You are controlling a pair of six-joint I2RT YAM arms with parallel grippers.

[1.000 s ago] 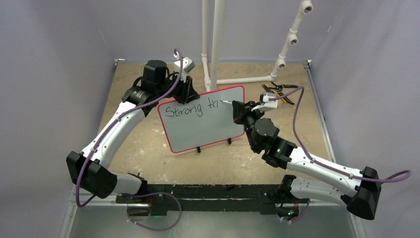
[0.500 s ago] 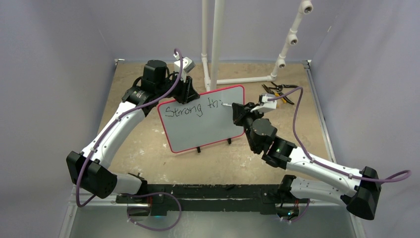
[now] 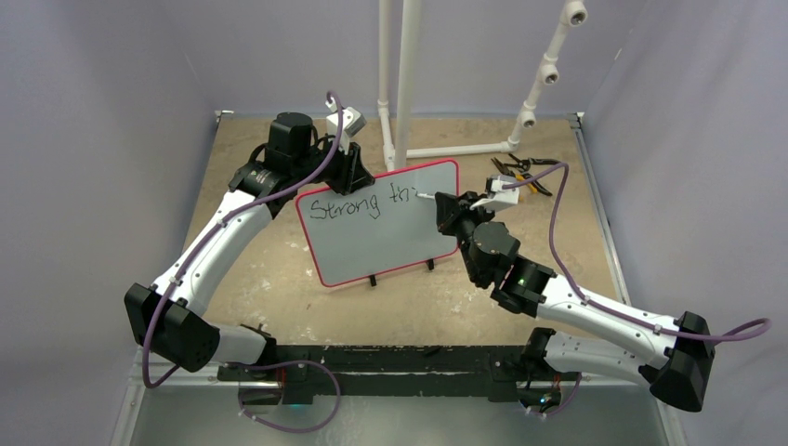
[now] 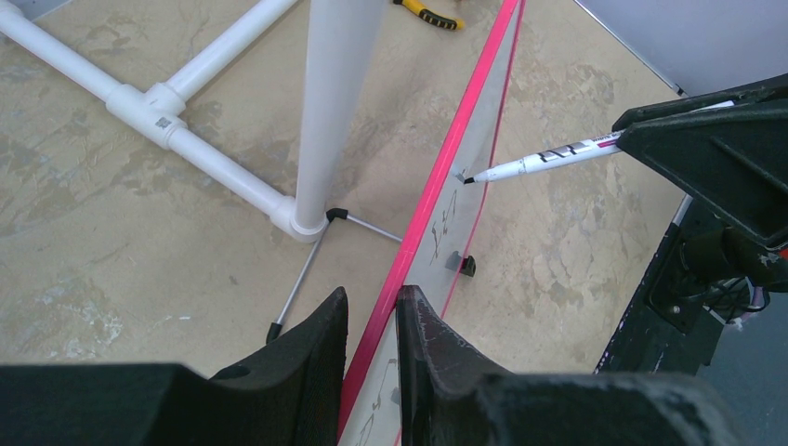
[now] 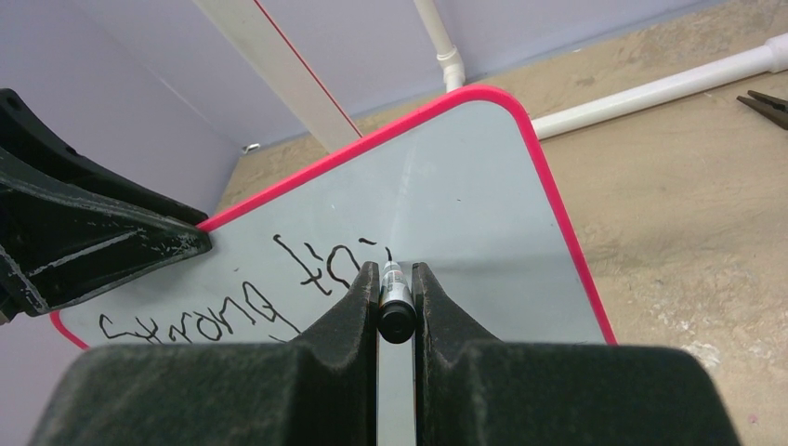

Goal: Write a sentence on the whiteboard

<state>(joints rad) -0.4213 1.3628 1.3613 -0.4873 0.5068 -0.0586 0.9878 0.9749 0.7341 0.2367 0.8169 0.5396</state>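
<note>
We are in the middle of the writing step. The whiteboard (image 3: 381,228) stands tilted on its two small black feet (image 3: 373,280) near the centre of the table (image 3: 279,279), and the sentence (image 3: 358,204) so far runs along the top line only: "Strong", then the start of a second word, "th" and what looks like one more stroke. The left gripper (image 4: 374,297) is pinched onto the board's red upper edge near the left corner, one finger on each face, bracing it from behind. The right gripper (image 5: 394,271) is clamped on a marker (image 4: 548,160), barrel between the fingers and tip pointing forward. From the left wrist view the tip appears to touch the board's face just past the last stroke, towards the upper right. As we judge it, most of the sentence is yet to come. The next move calls for short, controlled strokes to finish this word, with light pressure so the board does not rock back on its feet. Little room remains before the right border, so we expect to lift the tip and drop to a second line lower left, with the left hold firm throughout.
</note>
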